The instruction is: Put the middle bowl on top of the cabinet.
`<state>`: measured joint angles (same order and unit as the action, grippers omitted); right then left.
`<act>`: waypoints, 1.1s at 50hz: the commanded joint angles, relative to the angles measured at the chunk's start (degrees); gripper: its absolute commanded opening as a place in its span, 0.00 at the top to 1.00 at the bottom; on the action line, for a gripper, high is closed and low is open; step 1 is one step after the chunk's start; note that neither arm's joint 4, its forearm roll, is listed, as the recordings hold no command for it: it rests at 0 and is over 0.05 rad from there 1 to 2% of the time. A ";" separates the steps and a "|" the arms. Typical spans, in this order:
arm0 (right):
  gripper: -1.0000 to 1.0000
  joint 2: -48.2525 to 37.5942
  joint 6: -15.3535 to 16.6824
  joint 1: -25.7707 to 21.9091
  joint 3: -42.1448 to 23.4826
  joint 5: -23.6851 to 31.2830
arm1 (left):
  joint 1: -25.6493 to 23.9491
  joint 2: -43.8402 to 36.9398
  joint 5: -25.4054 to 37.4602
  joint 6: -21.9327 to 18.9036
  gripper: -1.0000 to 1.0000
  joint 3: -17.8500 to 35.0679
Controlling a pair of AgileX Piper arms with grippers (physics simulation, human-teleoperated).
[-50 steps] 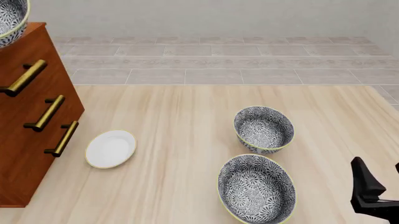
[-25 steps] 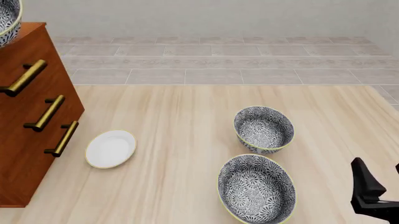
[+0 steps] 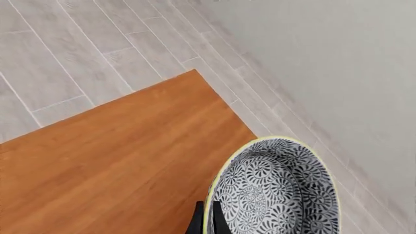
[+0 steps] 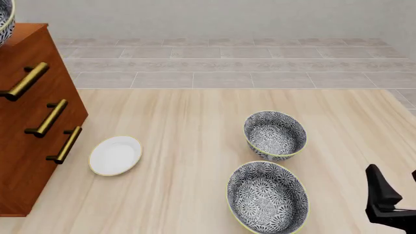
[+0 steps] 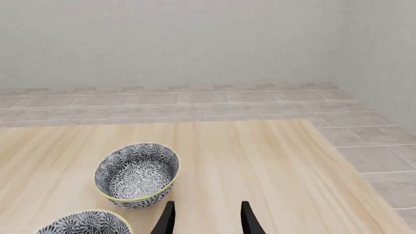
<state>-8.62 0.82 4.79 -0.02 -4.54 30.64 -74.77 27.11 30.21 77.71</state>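
The middle bowl [image 3: 279,195], grey-and-white floral with a pale yellow rim, is over the far corner of the cabinet top [image 3: 117,161]. My left gripper [image 3: 208,224] is shut on its rim, one dark finger on each side of the wall. In the front view only a sliver of this bowl [image 4: 5,19] shows at the upper left edge, above the reddish-brown cabinet [image 4: 32,122]. Whether the bowl touches the top I cannot tell. My right gripper [image 5: 206,222] is open and holds nothing, low at the table's near right [image 4: 398,187].
Two more floral bowls stand on the table, one farther [image 4: 275,135] and one nearer [image 4: 268,197]; the farther one [image 5: 136,174] lies well to the left of my right fingers and farther back. A small white plate [image 4: 115,155] sits by the cabinet's brass handles [image 4: 48,118]. Tiled floor lies beyond the table.
The held bowl has slid further left and almost out of the front view, over the cabinet top. The right arm and the other things have not moved.
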 commanded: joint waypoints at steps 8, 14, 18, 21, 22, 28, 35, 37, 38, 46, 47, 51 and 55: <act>0.00 -0.56 0.13 -0.08 0.00 -0.52 | 2.05 -1.78 -0.59 0.43 1.00 0.24; 0.00 0.28 0.09 -0.23 -0.01 0.27 | 2.56 -2.37 -0.63 0.71 1.00 0.25; 0.00 0.31 0.14 -0.15 -0.01 0.26 | 2.50 -3.14 -0.72 1.03 1.00 -0.02; 0.00 0.62 0.17 -0.10 -0.01 0.58 | 2.85 -3.47 -0.77 1.30 1.00 -0.15; 0.00 0.61 0.11 -0.07 -0.01 0.60 | 2.97 -3.58 -0.77 1.36 1.00 -0.21; 0.00 -0.14 0.12 -0.07 0.00 -0.13 | 3.53 -4.07 -0.68 1.57 1.00 -0.39; 0.00 0.24 -0.01 -0.09 0.00 0.34 | 4.24 -4.53 -0.31 2.36 1.00 -0.28; 0.00 0.23 -0.01 -0.06 0.00 0.35 | 4.37 -4.58 -0.33 2.31 1.00 -0.25; 0.00 0.23 -0.01 -0.06 0.00 0.35 | 4.37 -4.58 -0.33 2.31 1.00 -0.25; 0.00 0.84 -0.03 -0.16 0.00 0.98 | 5.10 -4.55 -0.52 2.00 1.00 -0.56; 0.00 0.84 -0.03 -0.16 0.00 0.98 | 5.05 -4.66 -0.48 2.06 1.00 -0.53; 0.00 0.88 -0.21 -0.08 0.01 1.11 | 5.44 -4.97 -0.35 1.89 1.00 -0.28; 0.00 1.55 -0.18 -0.14 0.01 1.75 | 5.58 -4.89 -0.43 1.72 1.00 -0.42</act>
<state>-7.80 0.72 4.68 -0.01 -3.54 34.69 -78.30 26.15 31.67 78.13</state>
